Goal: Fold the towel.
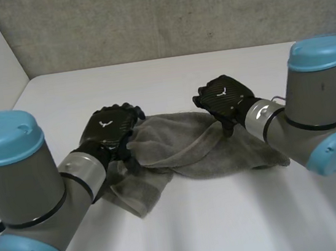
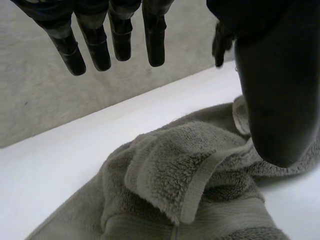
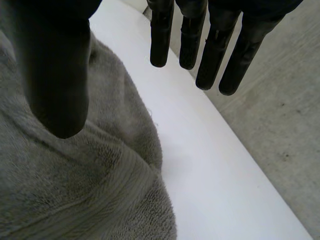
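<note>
A grey towel point(image 1: 180, 145) lies crumpled and partly folded over itself on the white table, between my two hands. My left hand point(image 1: 111, 128) hovers over the towel's left end with its fingers point(image 2: 155, 40) straight and the thumb spread wide, and nothing is in it. The towel's bunched folds and a hem band point(image 2: 190, 180) lie below that palm. My right hand point(image 1: 223, 96) is above the towel's far right part, fingers point(image 3: 215, 55) straight and apart from the thumb, also empty. Towel pile point(image 3: 75, 175) lies under its thumb.
The white table point(image 1: 229, 216) stretches bare in front of the towel and behind it to its far edge point(image 1: 159, 60). A grey wall point(image 1: 172, 13) stands behind the table. Both forearms reach in from the near corners.
</note>
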{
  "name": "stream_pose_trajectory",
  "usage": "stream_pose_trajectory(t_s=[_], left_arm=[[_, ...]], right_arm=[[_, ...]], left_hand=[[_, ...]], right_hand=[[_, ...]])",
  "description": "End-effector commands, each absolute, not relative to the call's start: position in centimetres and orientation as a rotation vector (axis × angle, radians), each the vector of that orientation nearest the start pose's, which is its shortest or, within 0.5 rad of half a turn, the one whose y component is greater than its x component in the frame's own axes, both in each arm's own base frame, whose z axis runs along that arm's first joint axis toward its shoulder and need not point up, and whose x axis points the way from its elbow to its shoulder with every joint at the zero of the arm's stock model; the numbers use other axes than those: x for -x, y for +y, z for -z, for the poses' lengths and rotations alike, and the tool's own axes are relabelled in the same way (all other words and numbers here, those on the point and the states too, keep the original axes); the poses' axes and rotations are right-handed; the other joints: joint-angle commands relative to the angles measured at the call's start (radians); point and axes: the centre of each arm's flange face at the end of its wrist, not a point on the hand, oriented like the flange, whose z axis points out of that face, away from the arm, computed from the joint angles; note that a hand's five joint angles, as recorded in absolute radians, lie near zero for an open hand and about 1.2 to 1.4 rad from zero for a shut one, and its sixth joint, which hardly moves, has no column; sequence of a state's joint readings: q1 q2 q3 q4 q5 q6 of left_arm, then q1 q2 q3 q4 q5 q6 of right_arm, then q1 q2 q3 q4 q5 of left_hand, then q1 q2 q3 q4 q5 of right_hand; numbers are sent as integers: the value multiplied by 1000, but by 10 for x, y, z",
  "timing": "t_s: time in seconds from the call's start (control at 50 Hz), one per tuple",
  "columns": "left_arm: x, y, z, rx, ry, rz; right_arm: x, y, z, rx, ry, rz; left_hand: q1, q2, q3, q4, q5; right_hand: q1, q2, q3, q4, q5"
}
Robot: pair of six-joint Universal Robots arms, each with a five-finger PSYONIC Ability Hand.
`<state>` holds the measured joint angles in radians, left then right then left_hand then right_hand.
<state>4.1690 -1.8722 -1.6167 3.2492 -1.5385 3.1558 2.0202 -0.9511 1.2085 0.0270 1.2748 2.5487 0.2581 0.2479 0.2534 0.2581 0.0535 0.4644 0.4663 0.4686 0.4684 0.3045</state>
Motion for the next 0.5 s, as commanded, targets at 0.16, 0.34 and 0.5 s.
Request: stream_pose_trajectory(t_s=[0.16,0.34,0.5], left_arm=[[262,-209,-178,-529,2824,1743],[260,-217,-160,-507,2842,1636],[268,-225,-150,-522,2851,1616]], right_arm=[[-336,-339,-129,1455,2028,1683],[-333,-345,-115,1524,2072,1668],[-317,-353,-124,1493,2119,1690]], left_hand=[[-30,-20,-25,-30,0],[-24,-14,-19,-24,6],[-9,1,-5,-9,21]], right_hand=[[154,152,150,150,140],[645,643,641,641,631],[932,930,928,928,917]])
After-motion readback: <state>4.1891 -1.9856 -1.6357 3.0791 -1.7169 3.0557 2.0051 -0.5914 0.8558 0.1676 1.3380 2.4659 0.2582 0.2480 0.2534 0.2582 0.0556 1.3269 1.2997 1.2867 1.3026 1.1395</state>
